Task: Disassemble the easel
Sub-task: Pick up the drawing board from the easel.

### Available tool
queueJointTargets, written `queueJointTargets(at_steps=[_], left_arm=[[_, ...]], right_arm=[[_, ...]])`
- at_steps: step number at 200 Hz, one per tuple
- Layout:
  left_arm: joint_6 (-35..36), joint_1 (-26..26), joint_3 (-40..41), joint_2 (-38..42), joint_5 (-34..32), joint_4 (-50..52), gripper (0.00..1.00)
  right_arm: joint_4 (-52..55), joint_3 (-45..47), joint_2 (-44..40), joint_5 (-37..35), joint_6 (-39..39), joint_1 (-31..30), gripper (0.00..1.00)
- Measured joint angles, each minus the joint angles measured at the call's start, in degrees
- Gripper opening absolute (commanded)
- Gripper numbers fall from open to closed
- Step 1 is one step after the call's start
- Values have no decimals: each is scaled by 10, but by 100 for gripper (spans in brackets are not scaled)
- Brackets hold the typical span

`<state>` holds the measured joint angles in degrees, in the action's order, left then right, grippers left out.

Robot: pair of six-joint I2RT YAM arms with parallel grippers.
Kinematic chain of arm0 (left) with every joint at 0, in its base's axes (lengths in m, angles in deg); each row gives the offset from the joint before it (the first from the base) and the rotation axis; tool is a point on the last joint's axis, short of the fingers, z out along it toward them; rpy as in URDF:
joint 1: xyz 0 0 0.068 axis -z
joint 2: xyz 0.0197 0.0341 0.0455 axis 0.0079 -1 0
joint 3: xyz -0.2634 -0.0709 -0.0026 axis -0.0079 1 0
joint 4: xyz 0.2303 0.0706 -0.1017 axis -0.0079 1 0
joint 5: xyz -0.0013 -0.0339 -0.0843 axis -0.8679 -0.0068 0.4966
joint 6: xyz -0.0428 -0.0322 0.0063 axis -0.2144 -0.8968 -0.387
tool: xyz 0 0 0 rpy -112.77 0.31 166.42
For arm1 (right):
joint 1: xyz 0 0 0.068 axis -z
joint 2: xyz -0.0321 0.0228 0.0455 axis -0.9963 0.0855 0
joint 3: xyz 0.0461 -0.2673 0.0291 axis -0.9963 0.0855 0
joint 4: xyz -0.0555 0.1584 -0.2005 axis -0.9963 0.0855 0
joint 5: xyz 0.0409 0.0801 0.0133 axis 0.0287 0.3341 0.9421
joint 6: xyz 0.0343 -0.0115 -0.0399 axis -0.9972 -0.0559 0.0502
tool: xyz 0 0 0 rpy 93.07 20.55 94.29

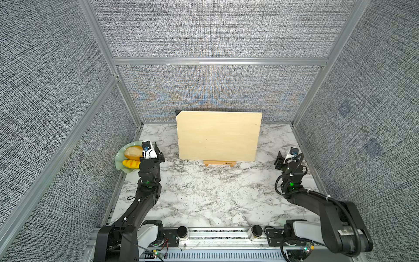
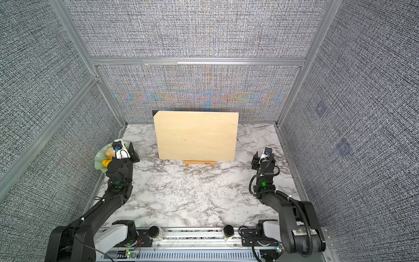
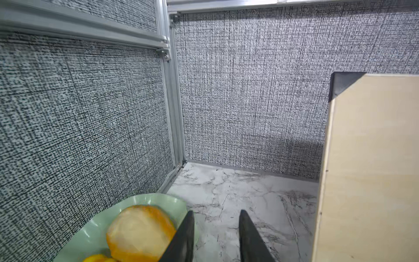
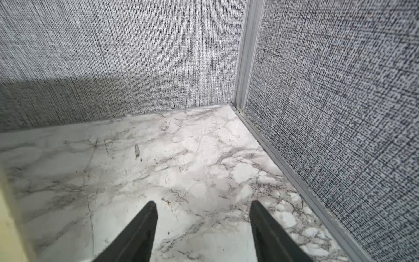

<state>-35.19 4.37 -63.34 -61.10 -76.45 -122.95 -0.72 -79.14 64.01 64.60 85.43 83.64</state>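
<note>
The easel point(image 1: 219, 162) point(image 2: 199, 163) stands at the back middle of the marble table. Only its orange-brown bottom ledge with a small dark logo shows; the rest is hidden behind a large pale plywood board point(image 1: 217, 136) point(image 2: 196, 136) resting on that ledge. My left gripper point(image 1: 157, 148) point(image 3: 216, 212) hovers well to the left of the board, beside a green plate. Its jaws stand a little apart with nothing between them. My right gripper point(image 1: 279, 156) point(image 4: 204, 203) hangs to the right of the board, open wider and empty, over bare marble.
A pale green plate point(image 1: 120, 156) point(image 3: 145, 199) with a bread roll point(image 1: 132, 152) point(image 3: 138, 229) and a yellow piece point(image 1: 131, 163) sits at the left wall. A dark corner point(image 3: 340, 84) sticks out behind the board's upper left. Grey fabric walls enclose three sides.
</note>
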Motion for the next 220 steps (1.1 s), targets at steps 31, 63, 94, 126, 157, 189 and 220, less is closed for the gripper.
queueJointTargets(at_steps=[31,63,94,126,157,189,220], left_arm=[[-27,0,-76,-5,50,115,39],[-38,0,-155,-38,127,211,43],[-40,-7,-191,-59,200,271,46],[-54,-45,-232,-89,301,316,45],[-89,-105,-216,-93,415,311,47],[-129,-141,-207,-126,522,270,44],[-158,-156,-210,-183,599,228,44]], right_arm=[[136,-59,-72,90,-29,8,70],[247,-120,-97,237,-58,17,70],[301,-158,-84,358,-86,22,70],[297,-176,-46,452,-125,40,71],[246,-173,-10,516,-170,65,72],[150,-169,47,592,-230,99,71],[84,-184,98,633,-271,114,69]])
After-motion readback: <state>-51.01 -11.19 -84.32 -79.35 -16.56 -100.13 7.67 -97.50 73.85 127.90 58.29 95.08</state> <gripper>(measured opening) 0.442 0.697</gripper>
